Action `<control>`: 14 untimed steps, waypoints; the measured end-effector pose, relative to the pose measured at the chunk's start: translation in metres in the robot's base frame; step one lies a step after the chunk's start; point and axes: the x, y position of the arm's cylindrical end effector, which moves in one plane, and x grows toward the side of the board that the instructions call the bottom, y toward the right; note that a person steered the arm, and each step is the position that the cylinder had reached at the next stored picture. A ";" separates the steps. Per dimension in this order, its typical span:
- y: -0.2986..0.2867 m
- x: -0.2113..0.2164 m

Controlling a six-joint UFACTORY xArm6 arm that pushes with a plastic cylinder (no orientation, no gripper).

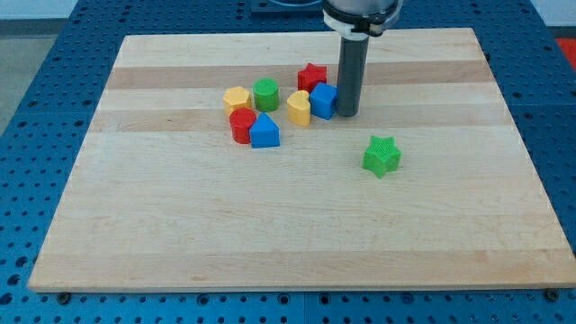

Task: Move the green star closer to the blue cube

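I carry no jaws at all, so there is nothing spread, pressed or pinching to report; I end in a dark rod, and my tip (347, 113) rests on the tabletop (270, 225) at the right side of the blue cube (323, 101), touching it or nearly so. Just above that cube, toward the view's top, sits the red star (311, 76), and at the cube's left is a yellow heart-like block (299, 107). Further to the view's left lies the rest of the cluster: a green cylinder (265, 94), a yellow block (237, 98), a red block (241, 125) and a second blue block (265, 131) with a peaked top. The green star (382, 155) stands alone, apart from the cluster, below and to the right of my tip. As I judge it, the task is barely begun: the star is not yet near the cube, and my tip is on the wrong side of it for a push. What remains is to get round to the star's lower right and push it up and left toward the cube.
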 end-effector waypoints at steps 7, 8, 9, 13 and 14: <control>0.027 0.105; 0.012 0.100; 0.006 0.083; -0.019 0.057; -0.037 0.057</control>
